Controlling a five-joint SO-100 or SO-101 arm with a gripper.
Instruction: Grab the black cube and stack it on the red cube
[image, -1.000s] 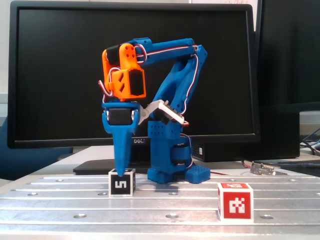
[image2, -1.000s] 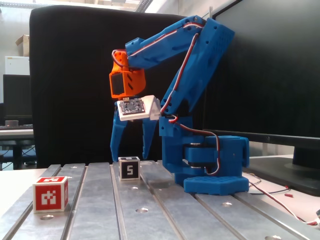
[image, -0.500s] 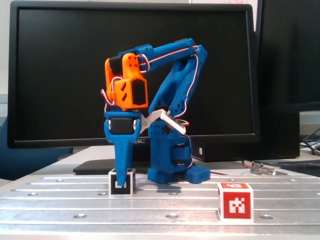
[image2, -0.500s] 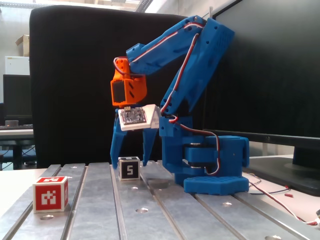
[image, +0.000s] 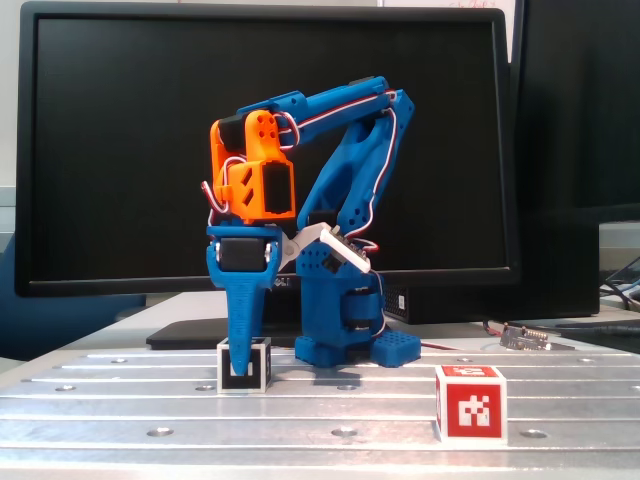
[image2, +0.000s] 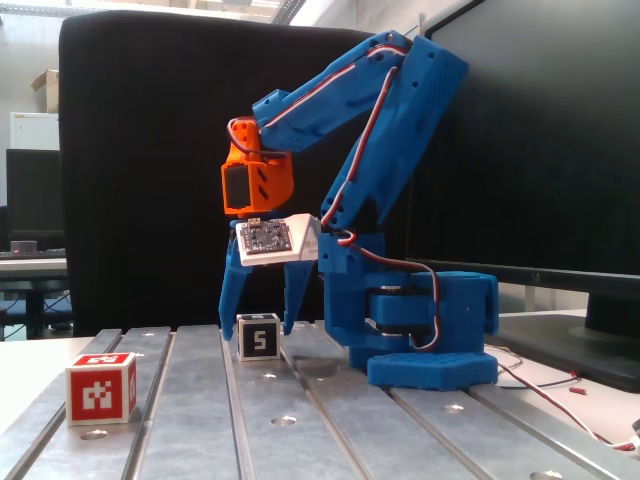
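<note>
Lowered over the last second: blue two-finger gripper (image2: 255, 325) now straddling the small white-edged black cube with the "5" marker (image2: 258, 336), fingertips down at cube height where earlier they stood above its top. In a fixed view, near finger (image: 243, 330) now covering the middle of the black cube's (image: 245, 364) front face, marker mostly hidden. In another fixed view, one finger (image2: 229, 299) left of the cube, the other (image2: 294, 298) right of it, gaps visible on both sides: pincer spread, nothing pinched yet.

Black cube on the grooved aluminium table (image2: 330, 420), unmoved, just left of the blue arm base (image2: 430, 330) in that view. Small white-edged red cube with pixel marker (image: 470, 402) unmoved too, nearer the camera and well right of the black one in a fixed view; near left (image2: 100, 388) in another.

Judgement: descent about done, closing on the cube next. Lift, carry and stack all remain. Finger centring looks fair; uneven contact could twist the cube.
</note>
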